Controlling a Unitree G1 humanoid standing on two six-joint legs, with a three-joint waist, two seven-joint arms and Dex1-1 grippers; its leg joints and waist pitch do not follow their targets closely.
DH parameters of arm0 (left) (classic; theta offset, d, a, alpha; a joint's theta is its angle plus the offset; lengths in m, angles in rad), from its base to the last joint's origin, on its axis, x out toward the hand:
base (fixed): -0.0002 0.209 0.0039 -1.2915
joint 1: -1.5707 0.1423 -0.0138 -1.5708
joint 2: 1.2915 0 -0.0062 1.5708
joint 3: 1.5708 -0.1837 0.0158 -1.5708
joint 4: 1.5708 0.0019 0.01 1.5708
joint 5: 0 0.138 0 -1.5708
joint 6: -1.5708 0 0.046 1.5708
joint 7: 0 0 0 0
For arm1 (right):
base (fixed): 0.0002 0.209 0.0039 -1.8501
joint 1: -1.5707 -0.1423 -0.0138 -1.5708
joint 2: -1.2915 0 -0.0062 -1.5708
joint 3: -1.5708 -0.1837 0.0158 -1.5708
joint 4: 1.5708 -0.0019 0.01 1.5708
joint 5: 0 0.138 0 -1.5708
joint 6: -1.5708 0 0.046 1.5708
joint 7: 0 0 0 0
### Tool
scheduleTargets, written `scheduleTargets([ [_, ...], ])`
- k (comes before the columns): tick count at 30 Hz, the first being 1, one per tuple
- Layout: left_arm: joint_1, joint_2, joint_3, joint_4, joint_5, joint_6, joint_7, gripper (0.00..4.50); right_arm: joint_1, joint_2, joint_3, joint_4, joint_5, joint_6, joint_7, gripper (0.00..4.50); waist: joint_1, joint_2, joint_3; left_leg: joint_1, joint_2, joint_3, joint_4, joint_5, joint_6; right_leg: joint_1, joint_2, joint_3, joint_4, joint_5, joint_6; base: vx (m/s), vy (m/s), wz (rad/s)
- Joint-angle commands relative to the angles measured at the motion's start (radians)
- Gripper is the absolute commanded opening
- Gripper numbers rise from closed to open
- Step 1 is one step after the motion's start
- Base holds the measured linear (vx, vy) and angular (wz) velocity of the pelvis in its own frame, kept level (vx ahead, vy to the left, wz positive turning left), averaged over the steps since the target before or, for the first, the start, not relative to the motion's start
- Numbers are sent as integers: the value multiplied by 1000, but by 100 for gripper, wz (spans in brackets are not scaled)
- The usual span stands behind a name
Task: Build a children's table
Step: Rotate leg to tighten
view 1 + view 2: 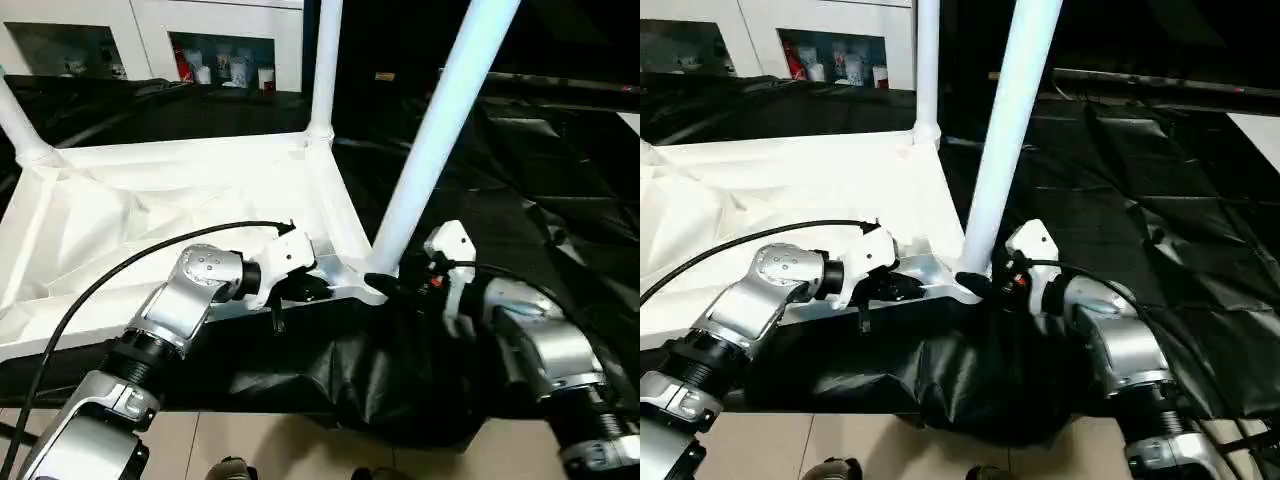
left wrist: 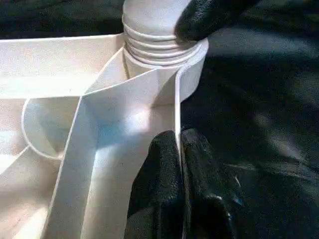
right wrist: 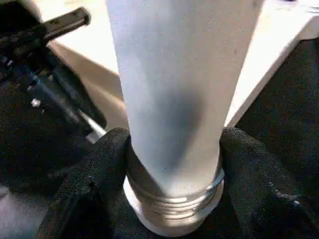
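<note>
The white tabletop [image 1: 150,200] lies upside down, its ribbed underside facing up. Two white legs stand in its far corners, one on the left [image 1: 15,120] and one on the right [image 1: 325,70]. A third leg [image 1: 440,130] leans in the near right corner socket [image 2: 192,64], and its threaded end [image 3: 174,199] shows above the socket. My right gripper [image 3: 172,144] is shut on this leg just above the threads, one finger on each side. Beside that corner, my left gripper [image 2: 178,137] is shut on the tabletop's thin side wall.
A crumpled black sheet [image 1: 560,170] covers the surface under and to the right of the tabletop. A white cabinet [image 1: 150,40] with small items on its shelves stands at the back. My left arm's black cable [image 1: 100,285] loops over the tabletop.
</note>
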Motion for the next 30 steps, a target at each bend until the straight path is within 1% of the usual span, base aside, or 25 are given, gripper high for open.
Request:
scheduleTargets([
  [1,18,-26,25,61,12,37,94,0,-2,22,-22,81,-43,22,-122,252,4,-3,-53,10,14,-1,-69,-294,-8,38,-57,23,-91,-364,-164,0,0,0],
  [2,15,-35,29,68,11,43,106,0,-6,33,-25,91,-45,25,-144,252,3,1,-56,17,16,1,-66,-301,-9,33,-57,27,-93,-357,-166,0,0,0],
  [3,-3,-74,42,107,18,60,180,0,-26,83,-44,139,-56,41,-251,252,0,1,-55,16,15,0,-68,-306,-12,31,-55,27,-92,-356,-168,0,0,0],
  [4,-23,-104,51,142,27,71,240,0,-45,120,-57,176,-61,52,-327,252,-8,-1,-52,12,11,-2,-71,-324,-25,32,-54,24,-92,-386,-164,0,0,0],
  [5,-39,-125,56,169,35,76,285,0,-60,146,-66,203,-65,59,-381,252,-11,-1,-52,16,10,-5,-72,-353,-38,29,-56,23,-98,-451,-146,0,0,0],
  [6,-61,-156,69,203,39,87,351,0,-81,178,-73,237,-73,62,-449,252,-13,-1,-52,18,8,-6,-71,-363,-43,27,-56,23,-99,-475,-139,0,0,0],
  [7,-99,-206,87,249,39,101,437,0,-119,230,-82,288,-78,62,-538,252,-12,-1,-53,23,8,-7,-70,-376,-46,24,-58,24,-104,-500,-125,0,0,0],
  [8,-126,-239,95,278,43,104,492,0,-147,267,-84,320,-82,55,-586,252,-10,-3,-55,25,6,-8,-68,-387,-41,22,-58,23,-107,-508,-114,0,0,0],
  [9,-126,-239,95,278,43,104,492,0,-147,267,-84,320,-82,55,-586,252,-12,-2,-55,23,8,-7,-69,-389,-37,20,-60,25,-107,-504,-116,0,0,0],
  [10,-138,-254,97,291,46,103,517,0,-160,285,-85,336,-85,48,-606,252,-10,-7,-56,20,5,-8,-70,-380,-31,26,-57,22,-107,-483,-105,0,0,0],
  [11,-155,-273,97,309,47,100,536,0,-177,301,-67,348,-95,41,-599,252,-8,-7,-57,19,5,-6,-70,-369,-21,25,-56,23,-106,-455,-103,0,0,0],
  [14,-184,-303,94,348,52,80,534,0,-200,314,-42,368,-118,16,-570,252,-5,-7,-59,13,5,-3,-69,-334,-5,30,-56,24,-101,-380,-113,0,0,0],
  [15,-186,-302,89,354,56,79,522,0,-202,309,-52,369,-112,8,-561,252,-3,-7,-60,14,4,-2,-68,-328,-1,32,-55,24,-100,-364,-116,0,0,0],
  [16,-189,-302,86,362,59,78,517,0,-206,306,-62,374,-107,0,-558,307,-2,-7,-60,15,4,-2,-68,-327,1,31,-55,24,-100,-359,-118,0,0,0],
  [17,-189,-297,82,364,60,83,507,0,-207,300,-71,372,-101,-13,-551,307,-1,-7,-60,15,4,-1,-68,-325,5,32,-56,24,-99,-352,-123,0,0,0],
  [20,-185,-281,75,370,62,84,491,0,-209,281,-83,360,-90,-27,-532,327,-1,-6,-60,11,5,-3,-70,-324,10,37,-56,22,-98,-348,-127,0,0,0],
  [22,-180,-260,71,370,63,79,465,0,-207,248,-81,326,-90,-45,-491,349,-3,-9,-61,7,5,-4,-70,-312,12,41,-57,21,-96,-343,-125,0,0,0],
  [23,-177,-248,68,369,66,72,446,0,-206,229,-77,306,-93,-53,-465,362,-2,-10,-61,8,6,-3,-68,-298,17,41,-55,21,-95,-322,-129,0,0,0],
  [24,-172,-235,62,364,66,60,415,0,-202,209,-71,283,-93,-54,-433,362,-3,-9,-63,8,6,-2,-67,-289,20,41,-55,22,-93,-305,-135,0,0,0],
  [25,-162,-217,51,355,64,44,362,0,-193,177,-59,248,-91,-45,-376,367,-3,-12,-63,4,5,-1,-65,-269,28,44,-55,21,-91,-279,-142,0,0,0],
  [26,-157,-206,45,349,63,38,333,0,-188,159,-52,228,-90,-38,-343,367,1,-13,-63,7,6,1,-62,-255,41,44,-54,22,-90,-255,-148,0,0,0],
  [27,-153,-199,41,345,62,35,313,0,-184,145,-46,214,-89,-33,-319,367,1,-13,-64,6,6,1,-61,-244,46,46,-55,22,-88,-241,-155,0,0,0],
  [28,-143,-181,28,332,60,30,267,0,-172,118,-43,184,-72,-1,-267,367,0,-13,-62,2,5,2,-62,-231,54,48,-54,20,-88,-237,-160,0,0,0],
  [29,-135,-167,19,322,60,27,232,0,-163,98,-41,161,-58,24,-227,367,2,-12,-62,4,8,2,-61,-224,56,48,-56,21,-88,-240,-164,0,0,0],
  [30,-131,-159,13,318,59,25,215,0,-158,85,-38,149,-54,31,-202,367,4,-11,-64,6,9,2,-60,-216,58,49,-57,20,-86,-228,-169,0,0,0],
])
